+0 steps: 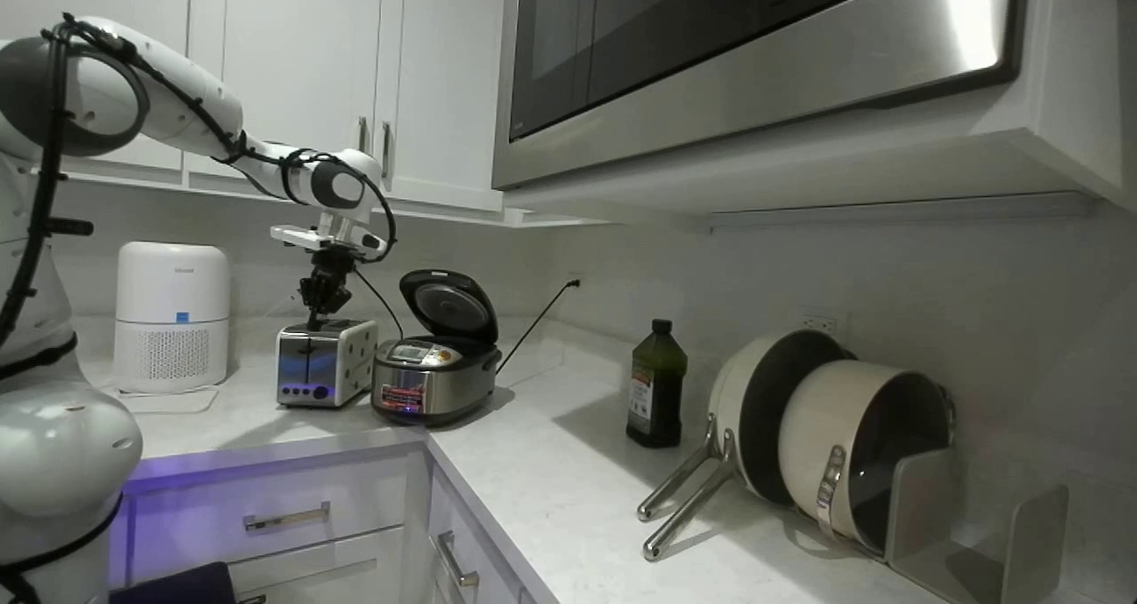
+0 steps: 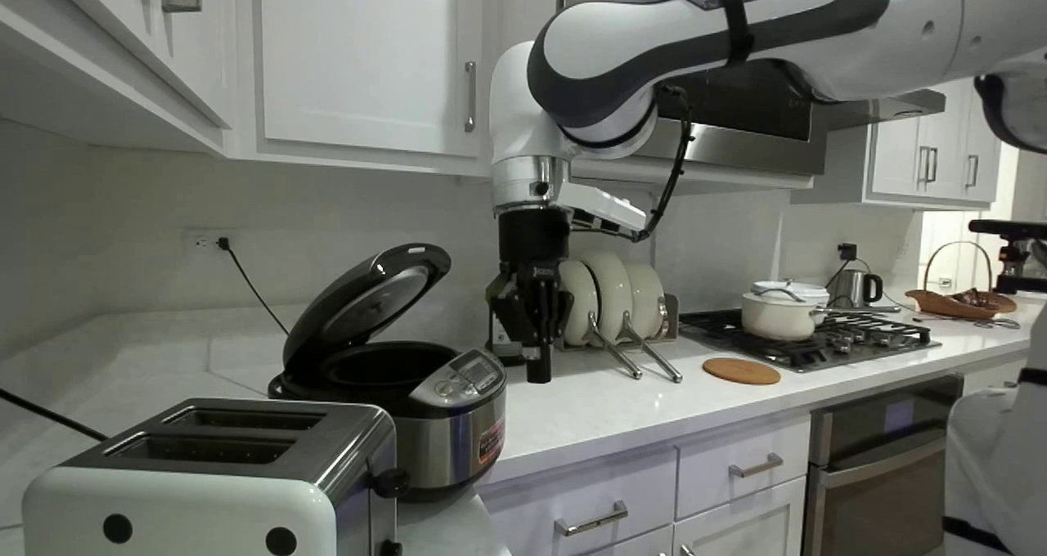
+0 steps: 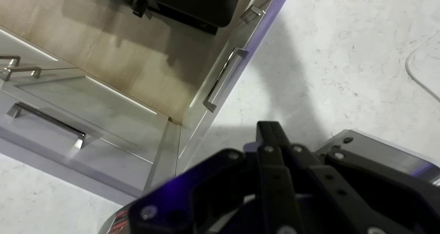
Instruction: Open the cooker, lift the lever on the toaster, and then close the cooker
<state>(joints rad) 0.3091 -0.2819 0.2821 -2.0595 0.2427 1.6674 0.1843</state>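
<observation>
Silver toaster point(image 1: 327, 363) near, below the tool point(image 2: 538, 369)

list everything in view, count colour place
cabinets: several, white, upper and lower
counter: 1, white, between cabinets
rice cooker: 1, silver/black, counter
toaster: 1, white/silver, beside rice cooker
air purifier: 1, white, counter
bottle: 1, green, counter
rack: 1, beige, counter
pans: 3 visible, cream, rack
gas cooktop: 1, black, counter
pots: 2, whitish, cooktop
trivet: 1, brown, counter
kettle: 1, silver, near cooktop
basket: 1, brown, counter
microwave: 1, silver/black, overhead
oven: 1, grey, under counter
arm: 1, white/grey, over counter
gripper: 1, black, arm's end
</observation>
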